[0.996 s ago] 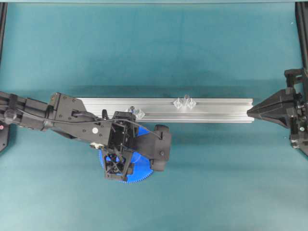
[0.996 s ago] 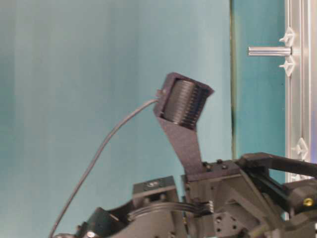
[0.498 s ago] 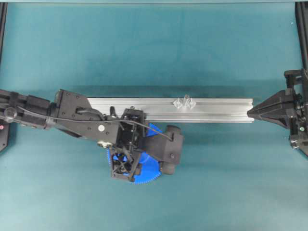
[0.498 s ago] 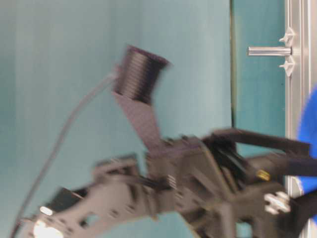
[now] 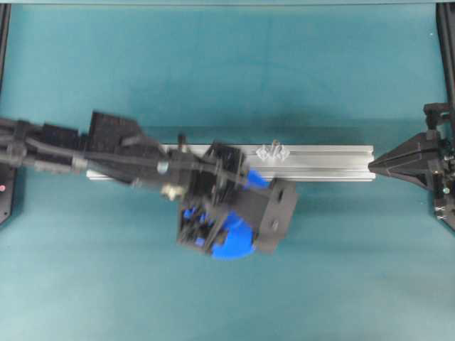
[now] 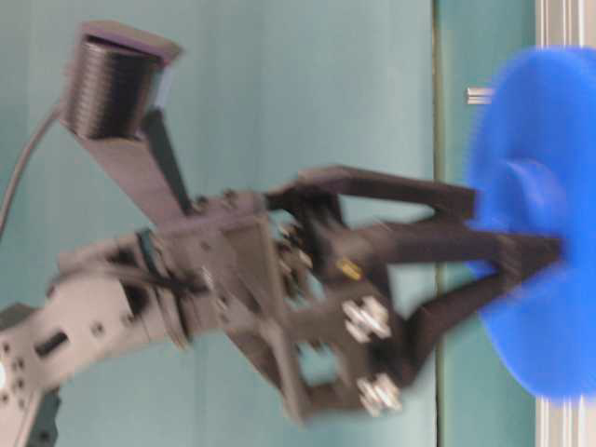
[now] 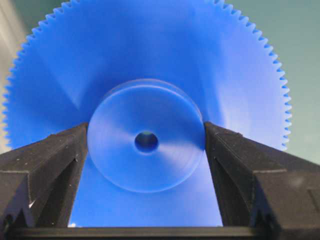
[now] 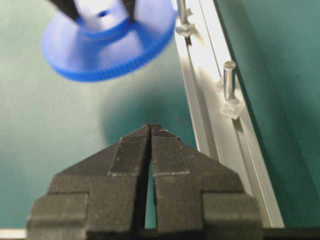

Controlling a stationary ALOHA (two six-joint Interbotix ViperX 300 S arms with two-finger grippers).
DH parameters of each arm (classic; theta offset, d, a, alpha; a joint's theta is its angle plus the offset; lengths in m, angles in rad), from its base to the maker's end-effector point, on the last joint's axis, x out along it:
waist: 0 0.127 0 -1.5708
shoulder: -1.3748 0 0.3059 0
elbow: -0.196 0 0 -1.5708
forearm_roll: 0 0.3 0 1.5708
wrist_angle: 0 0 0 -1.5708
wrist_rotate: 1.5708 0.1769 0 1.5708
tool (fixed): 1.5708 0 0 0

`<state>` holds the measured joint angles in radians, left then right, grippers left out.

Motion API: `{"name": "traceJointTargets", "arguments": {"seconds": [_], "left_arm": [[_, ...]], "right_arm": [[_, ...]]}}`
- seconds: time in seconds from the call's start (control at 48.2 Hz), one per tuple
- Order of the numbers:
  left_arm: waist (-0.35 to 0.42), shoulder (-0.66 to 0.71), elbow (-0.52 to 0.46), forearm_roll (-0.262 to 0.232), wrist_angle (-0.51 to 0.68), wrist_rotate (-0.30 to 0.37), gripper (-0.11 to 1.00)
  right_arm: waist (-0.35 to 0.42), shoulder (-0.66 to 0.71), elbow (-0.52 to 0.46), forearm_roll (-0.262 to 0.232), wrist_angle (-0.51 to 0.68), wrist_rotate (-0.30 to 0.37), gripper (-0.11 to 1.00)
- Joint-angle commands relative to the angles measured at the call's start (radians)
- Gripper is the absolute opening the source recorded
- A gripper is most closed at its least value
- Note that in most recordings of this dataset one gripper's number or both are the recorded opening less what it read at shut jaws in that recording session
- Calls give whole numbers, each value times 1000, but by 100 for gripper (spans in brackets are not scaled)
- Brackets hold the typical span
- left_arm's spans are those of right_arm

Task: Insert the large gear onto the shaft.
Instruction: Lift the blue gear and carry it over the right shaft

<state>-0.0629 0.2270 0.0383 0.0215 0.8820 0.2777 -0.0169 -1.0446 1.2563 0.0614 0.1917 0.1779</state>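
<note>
The large gear [image 7: 145, 60], a bright-blue toothed disc, is gripped by its raised hub between my left gripper's [image 7: 146, 132] two fingers. It hangs tilted above the table [image 5: 234, 241], in front of the rail, blurred in the side view [image 6: 540, 307]. The shaft [image 5: 274, 149] is a thin grey pin on a clear mount, standing upright on the rail to the right of the gear [image 8: 100, 45]. The right wrist view shows the shaft [image 8: 229, 80] free. My right gripper [image 8: 151, 127] is shut with nothing in it, its tip at the rail's right end [image 5: 371, 165].
A long aluminium rail [image 5: 327, 160] lies across the teal table. A second pin [image 8: 181, 12] on a like mount stands further left on it, close to the gear's rim. The left arm [image 5: 106, 153] covers the rail's left half.
My left gripper has lifted the gear off the table and carried it right and up toward the rail, tilting it. The right arm has hardly moved.
</note>
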Motion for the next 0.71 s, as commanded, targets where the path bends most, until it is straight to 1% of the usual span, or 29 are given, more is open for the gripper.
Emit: {"name": "traceJointTargets", "arguments": {"seconds": [0.0, 0.083, 0.228, 0.353, 0.685], "left_arm": [[44, -20, -57, 5, -3, 8, 79], [66, -11, -81, 5, -2, 28, 79], [87, 23, -135, 6, -2, 104, 79], [101, 71, -192, 6, 6, 149, 79], [149, 184, -368, 6, 117, 181, 79]], "right_arm": [[-3, -6, -9, -2, -6, 9, 6], [-3, -17, -5, -2, 0, 9, 6], [-3, -31, 5, -2, 2, 9, 6], [-3, -40, 12, -6, 2, 9, 6], [-3, -60, 17, -11, 2, 9, 6]]}}
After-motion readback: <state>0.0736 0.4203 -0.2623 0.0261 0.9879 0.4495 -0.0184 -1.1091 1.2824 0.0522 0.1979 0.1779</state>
